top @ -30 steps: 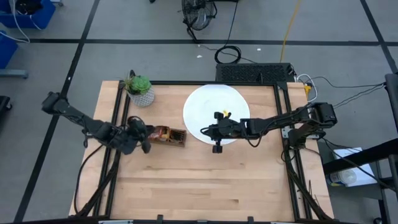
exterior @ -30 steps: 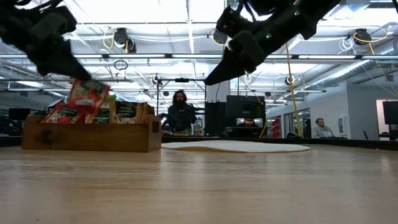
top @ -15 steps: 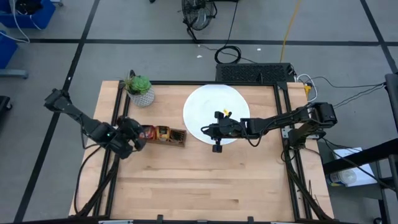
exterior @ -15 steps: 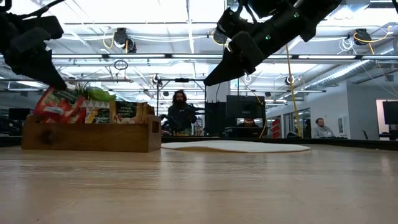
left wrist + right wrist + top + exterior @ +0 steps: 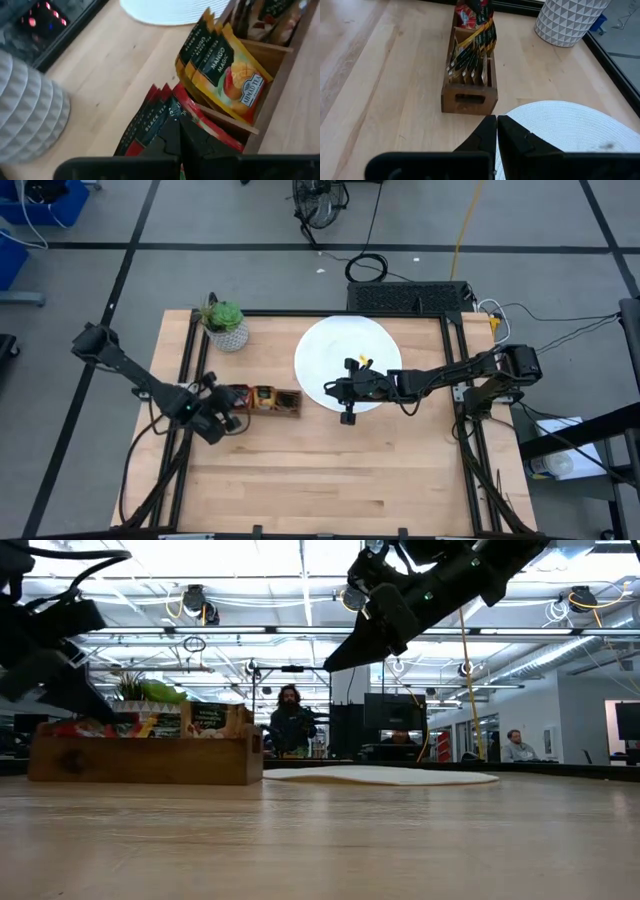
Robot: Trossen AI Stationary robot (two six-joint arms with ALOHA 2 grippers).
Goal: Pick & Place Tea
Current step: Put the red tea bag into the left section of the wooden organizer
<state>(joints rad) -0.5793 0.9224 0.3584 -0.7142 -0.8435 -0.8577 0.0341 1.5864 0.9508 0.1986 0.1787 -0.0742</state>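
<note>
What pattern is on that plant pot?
The pot is white with a raised triangle pattern, clearest in the right wrist view.

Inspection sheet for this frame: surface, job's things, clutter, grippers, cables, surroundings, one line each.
Surface: wooden table, black frame rails.
Job's things: tea sachets standing in the wooden tray; red ones at the left end, mango ones in the next compartment.
Clutter: potted plant; white disc.
Grippers: left gripper shut, at the red sachets; right gripper shut, above the disc's near edge.
Cables: loose leads on the floor right of the table.
Surroundings: people at desks behind.
</note>
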